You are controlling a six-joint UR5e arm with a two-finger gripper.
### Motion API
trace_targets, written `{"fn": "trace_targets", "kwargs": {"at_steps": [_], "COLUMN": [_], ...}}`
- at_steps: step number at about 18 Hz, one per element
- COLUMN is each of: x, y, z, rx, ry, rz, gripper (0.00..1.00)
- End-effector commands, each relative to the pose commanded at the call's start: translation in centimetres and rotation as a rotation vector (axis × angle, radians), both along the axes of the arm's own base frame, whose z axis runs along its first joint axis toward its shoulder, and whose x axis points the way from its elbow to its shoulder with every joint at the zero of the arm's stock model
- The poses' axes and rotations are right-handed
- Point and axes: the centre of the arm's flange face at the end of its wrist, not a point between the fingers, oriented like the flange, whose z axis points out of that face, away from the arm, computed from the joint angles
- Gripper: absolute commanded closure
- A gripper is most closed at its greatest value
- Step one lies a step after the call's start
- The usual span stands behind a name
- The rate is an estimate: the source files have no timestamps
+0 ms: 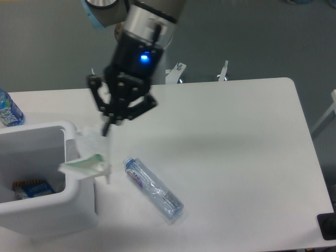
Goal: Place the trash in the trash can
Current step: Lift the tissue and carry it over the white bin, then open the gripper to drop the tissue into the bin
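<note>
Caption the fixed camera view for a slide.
Hand carries the wrapper to the trash can rim; the bottle lies on the table.

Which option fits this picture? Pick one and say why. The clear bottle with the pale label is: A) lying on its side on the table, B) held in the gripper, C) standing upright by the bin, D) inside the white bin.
A: the clear bottle lies flat on the table, right of the white bin, while the gripper holds the wrapper instead.

I see the arm cut off at the top edge; the trash can and blue-labelled bottle run off left; the tool fingertips are motion-blurred.
</note>
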Motion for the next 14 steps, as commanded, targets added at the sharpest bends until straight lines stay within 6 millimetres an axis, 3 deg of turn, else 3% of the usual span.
{"fn": "trace_targets", "kwargs": {"at_steps": [5, 9, 10, 12, 13, 14], "x": [2.8, 4.8, 4.9, 5.1, 5.0, 5.0], "y": [2.0, 3.7, 4.0, 4.2, 4.2, 4.3], "z": [-1.4, -3.1, -3.3, -3.3, -3.1, -3.2], "rx": [-0.020, -0.044, -0.046, -0.033, -0.018, -0.012], "ry": [-0.017, -0.026, -0.027, -0.013, 0.000, 0.007], "rz": [-0.060, -0.106, -0.110, -0.119, -0.119, -0.118], "gripper": [1.00, 0.87, 0.77, 0.23, 0.12, 0.09]}}
